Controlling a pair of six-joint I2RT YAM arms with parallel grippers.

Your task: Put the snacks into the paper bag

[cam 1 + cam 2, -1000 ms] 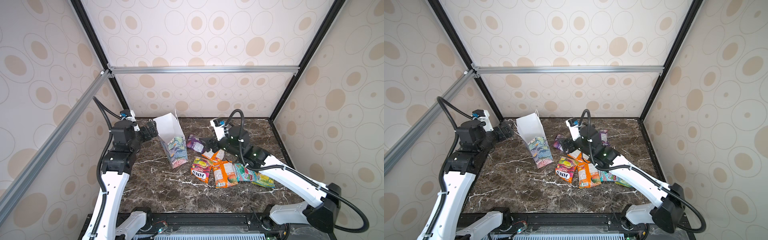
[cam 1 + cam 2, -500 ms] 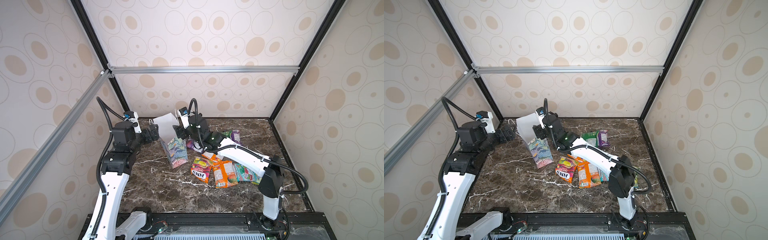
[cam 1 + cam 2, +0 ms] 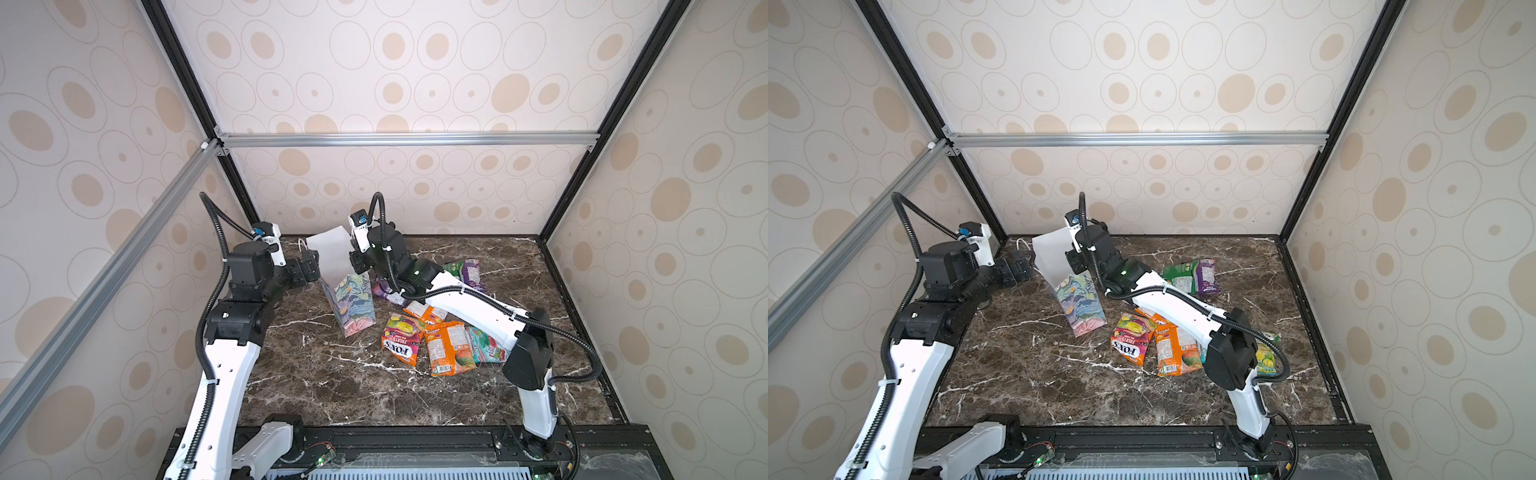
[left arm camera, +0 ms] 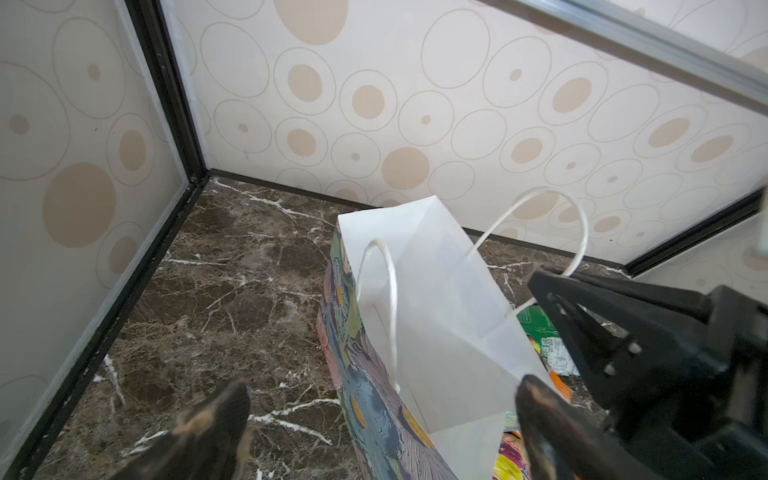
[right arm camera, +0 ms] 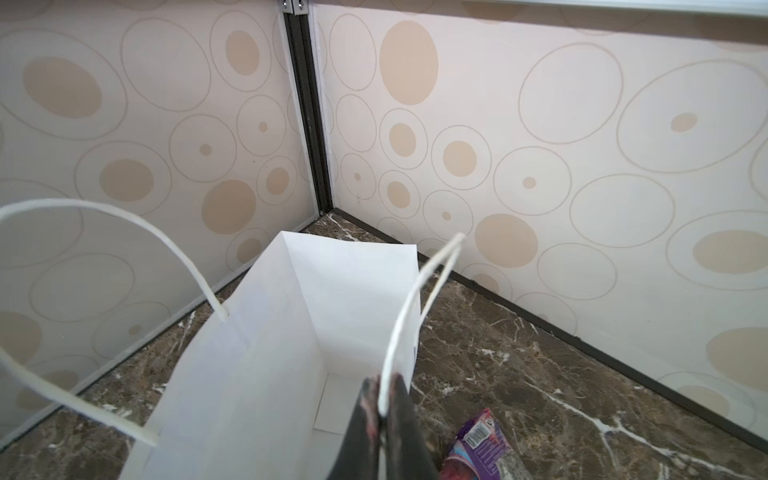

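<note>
lab enclosure: aluminium frame [image 3: 407,139], patterned walls [image 3: 374,62]

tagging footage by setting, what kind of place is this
Likely a robot test enclosure, not a home: patterned wall panels, an aluminium frame rail, and a marble-look tabletop.

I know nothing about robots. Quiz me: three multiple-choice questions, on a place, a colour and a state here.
1. Where do the snack packets lie relative to the paper bag? A) inside it B) on the marble table beside it C) stacked on top
2. What colour is the bag's inside? A) brown B) black C) white
3. What is the right end effector doing? A) shut on the bag's cord handle B) hanging wide open C) lifting a packet
Answers: B, they lie scattered on the marble; C, its open mouth shows white paper; A, it pinches the white cord.
</note>
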